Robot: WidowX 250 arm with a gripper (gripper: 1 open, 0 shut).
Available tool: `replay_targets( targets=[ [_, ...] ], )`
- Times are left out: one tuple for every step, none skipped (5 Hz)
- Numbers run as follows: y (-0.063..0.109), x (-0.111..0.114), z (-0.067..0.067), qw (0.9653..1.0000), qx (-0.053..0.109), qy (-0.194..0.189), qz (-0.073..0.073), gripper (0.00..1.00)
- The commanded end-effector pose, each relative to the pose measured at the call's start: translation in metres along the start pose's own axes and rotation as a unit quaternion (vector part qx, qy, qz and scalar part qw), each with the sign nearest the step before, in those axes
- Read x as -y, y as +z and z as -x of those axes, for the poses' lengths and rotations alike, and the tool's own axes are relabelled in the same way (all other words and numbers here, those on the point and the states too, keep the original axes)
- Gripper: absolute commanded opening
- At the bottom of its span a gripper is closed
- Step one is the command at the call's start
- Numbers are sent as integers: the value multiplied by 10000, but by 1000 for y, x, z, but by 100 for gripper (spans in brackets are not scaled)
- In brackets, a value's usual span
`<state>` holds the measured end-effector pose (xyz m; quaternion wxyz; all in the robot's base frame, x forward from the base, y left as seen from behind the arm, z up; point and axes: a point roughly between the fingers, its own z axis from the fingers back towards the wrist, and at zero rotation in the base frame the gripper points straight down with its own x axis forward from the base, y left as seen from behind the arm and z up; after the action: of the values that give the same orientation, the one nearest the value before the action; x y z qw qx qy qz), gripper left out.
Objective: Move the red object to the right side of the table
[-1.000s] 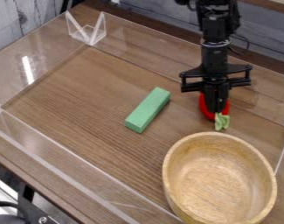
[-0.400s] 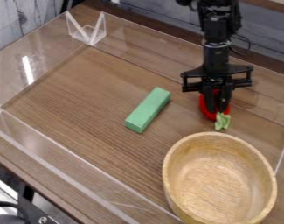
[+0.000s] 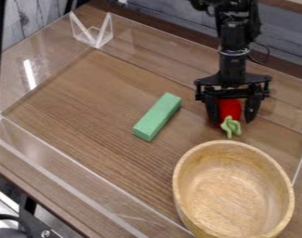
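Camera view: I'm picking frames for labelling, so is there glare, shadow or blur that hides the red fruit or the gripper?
In the camera view, white glare streaks the clear acrylic walls at left, away from the action; the red object sits sharp between the open gripper fingers, with only soft shadow on the table.

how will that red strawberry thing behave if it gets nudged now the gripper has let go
The red object looks small and rounded, so it would probably roll or wobble. It seems a light, stiff toy. The open gripper straddles it, so a finger could knock it.
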<state>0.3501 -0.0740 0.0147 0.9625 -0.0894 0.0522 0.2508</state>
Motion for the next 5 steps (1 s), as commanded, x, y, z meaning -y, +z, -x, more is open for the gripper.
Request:
replay_targets(
  targets=[
    [9,-3,3,9999,-24,-148,10,100],
    [20,-3,5,9998,-34,-197,61,100],
    [40,-2,7,9994,9,-273,197,100],
    [57,-2,9,9990,28,-342,302,100],
    [86,-4,11,9977,109,-420,524,100]
  ],
)
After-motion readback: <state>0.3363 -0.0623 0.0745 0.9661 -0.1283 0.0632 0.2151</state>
